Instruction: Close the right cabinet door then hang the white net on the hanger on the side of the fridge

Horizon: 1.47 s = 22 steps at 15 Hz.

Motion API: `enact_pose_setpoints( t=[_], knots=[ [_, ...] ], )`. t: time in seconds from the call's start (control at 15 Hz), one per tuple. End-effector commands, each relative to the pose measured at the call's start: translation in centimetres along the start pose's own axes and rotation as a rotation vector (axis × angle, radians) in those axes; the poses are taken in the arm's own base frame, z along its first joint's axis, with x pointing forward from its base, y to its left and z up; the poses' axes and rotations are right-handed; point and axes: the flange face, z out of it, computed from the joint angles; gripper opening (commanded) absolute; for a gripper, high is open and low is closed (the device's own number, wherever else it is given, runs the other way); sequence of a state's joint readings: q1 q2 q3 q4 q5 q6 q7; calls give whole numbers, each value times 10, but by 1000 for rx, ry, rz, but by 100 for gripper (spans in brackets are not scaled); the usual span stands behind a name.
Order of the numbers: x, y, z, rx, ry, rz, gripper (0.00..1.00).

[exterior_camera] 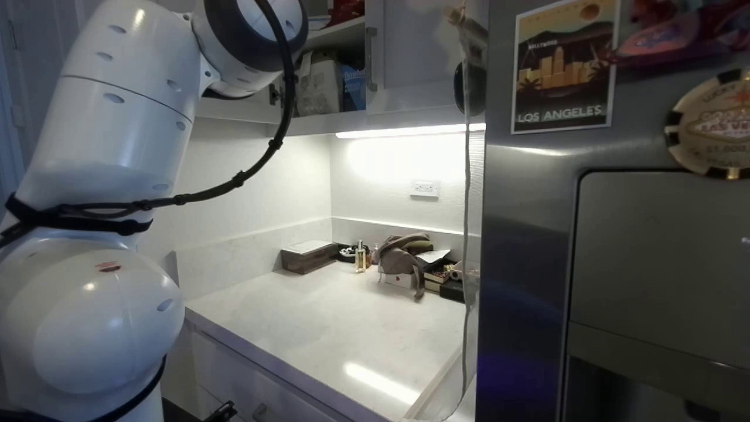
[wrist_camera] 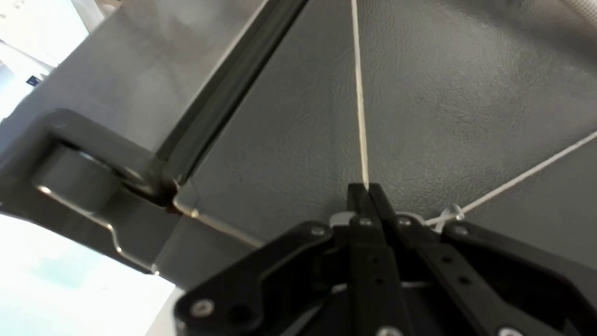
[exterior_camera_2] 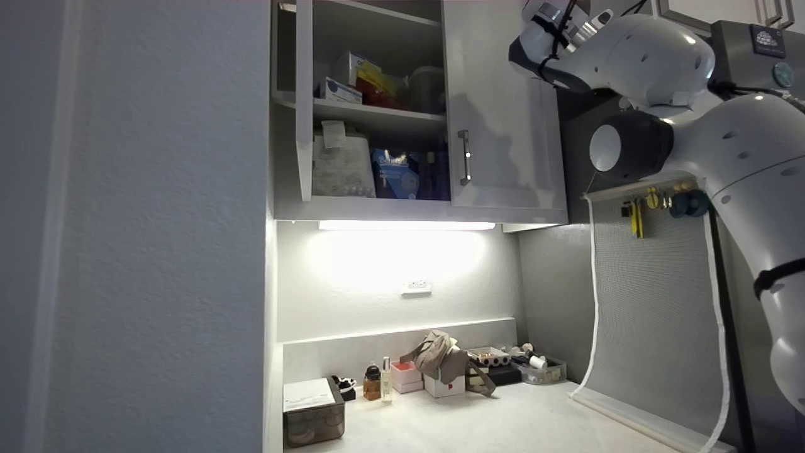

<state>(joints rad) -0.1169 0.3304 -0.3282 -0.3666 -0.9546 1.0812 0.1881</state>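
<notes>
We're seeing the pincer [wrist_camera: 366, 187] clamping narrowly on a string [wrist_camera: 359, 102] in the wrist view! In an exterior view, we're watching the net [exterior_camera_2: 654, 302] hanging beside the fridge [exterior_camera_2: 553, 283], reaching down by the worktop [exterior_camera_2: 471, 418], while the right door [exterior_camera_2: 503, 138] is sitting closed and the left door [exterior_camera_2: 304, 100] is standing open.

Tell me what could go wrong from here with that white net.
The claw is shut on a thin cord, which might slip out and drop the white net. Whether any cord is seated on the clear hook is unclear, so releasing could be premature. A jolt might shake loose the yellow items by the top rod.
</notes>
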Motion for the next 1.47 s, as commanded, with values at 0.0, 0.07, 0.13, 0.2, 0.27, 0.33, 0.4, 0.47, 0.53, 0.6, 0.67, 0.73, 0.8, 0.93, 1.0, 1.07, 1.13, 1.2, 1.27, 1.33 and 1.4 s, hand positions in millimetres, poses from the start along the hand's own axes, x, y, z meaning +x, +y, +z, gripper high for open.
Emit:
enact_pose_setpoints(
  t=[0.0, 0.07, 0.13, 0.2, 0.27, 0.33, 0.4, 0.47, 0.53, 0.6, 0.67, 0.73, 0.8, 0.93, 1.0, 1.07, 1.13, 1.2, 1.27, 1.33, 1.4],
  knots=[
    [0, 5, 5, -3, -25, -59, 0],
    [0, 4, 6, -8, -28, -69, 0],
    [0, 4, 7, -10, -30, -76, 0],
    [0, 3, 9, -12, -33, -85, 0],
    [0, 3, 10, -12, -36, -91, 0],
    [0, 2, 10, -12, -39, -102, 0],
    [0, 2, 10, -13, -40, -107, 0],
    [0, 1, 11, -13, -42, -117, 0],
    [0, 0, 11, -13, -42, -119, 0],
    [0, 0, 10, -13, -42, -120, 0],
    [-1, 0, 11, -7, -47, -116, 0],
    [-1, 1, 11, -8, -53, -117, 27],
    [-1, 1, 12, -6, -53, -118, 29],
    [-2, 0, 12, -5, -56, -119, 43],
    [-2, 0, 12, -4, -58, -120, 50],
    [-2, 0, 13, -3, -60, -121, 58],
    [-2, -1, 13, -2, -62, -122, 65],
    [-2, -2, 13, 0, -64, -124, 71],
    [-3, -3, 13, 4, -65, -126, 80],
    [-4, -3, 12, 11, -68, -129, 87],
    [-5, -4, 11, 17, -71, -136, 95]
  ],
)
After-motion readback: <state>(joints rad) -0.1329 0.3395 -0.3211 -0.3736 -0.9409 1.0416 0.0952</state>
